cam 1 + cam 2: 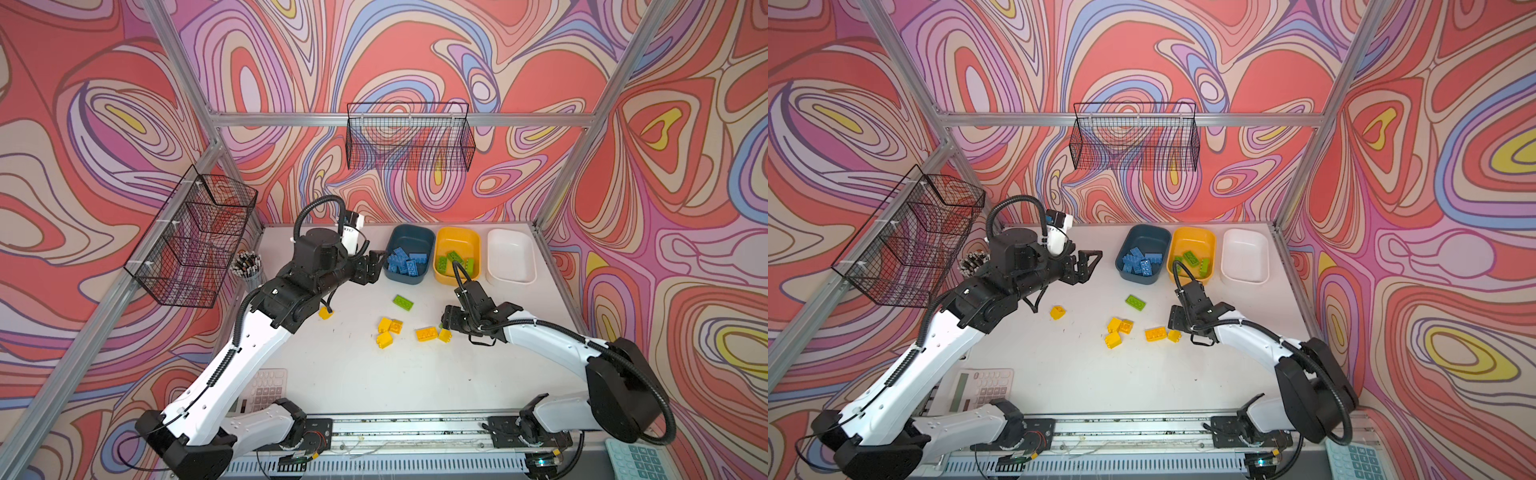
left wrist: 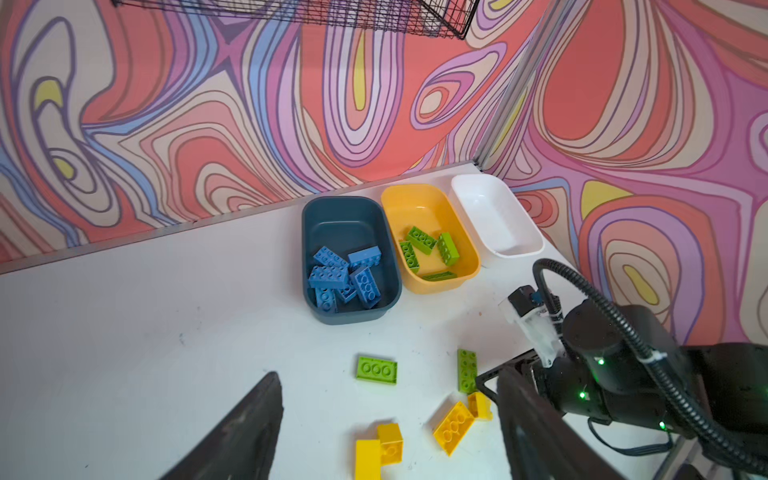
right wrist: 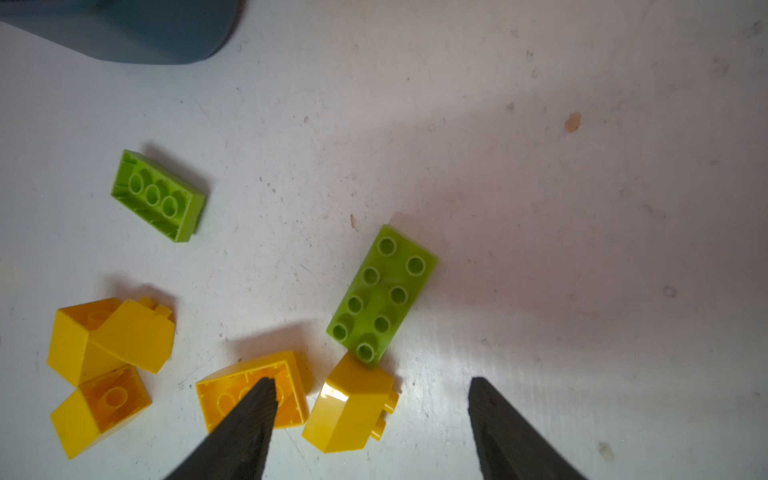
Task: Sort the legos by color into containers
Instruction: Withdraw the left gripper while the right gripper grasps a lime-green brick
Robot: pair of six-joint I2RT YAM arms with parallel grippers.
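In teal tub point(image 1: 409, 233), just left of yellow-orange tub point(image 1: 457, 235): blue legos point(image 1: 405, 262). Inside yellow-orange tub: 4 green legos point(image 2: 422, 240). Just right of it: white tub point(image 1: 511, 253). In front of it, on table point(image 1: 353, 374): 2 loose green legos point(image 3: 382, 295), 6 yellow legos point(image 1: 428, 333). Spread wide, empty: left gripper point(image 1: 1088, 262) left of teal tub, right gripper point(image 3: 372, 381) in front of yellow-orange tub.

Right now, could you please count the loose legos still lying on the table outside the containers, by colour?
Yellow legos: 6
Green legos: 2
Blue legos: 0, all are in the teal container
Total loose: 8
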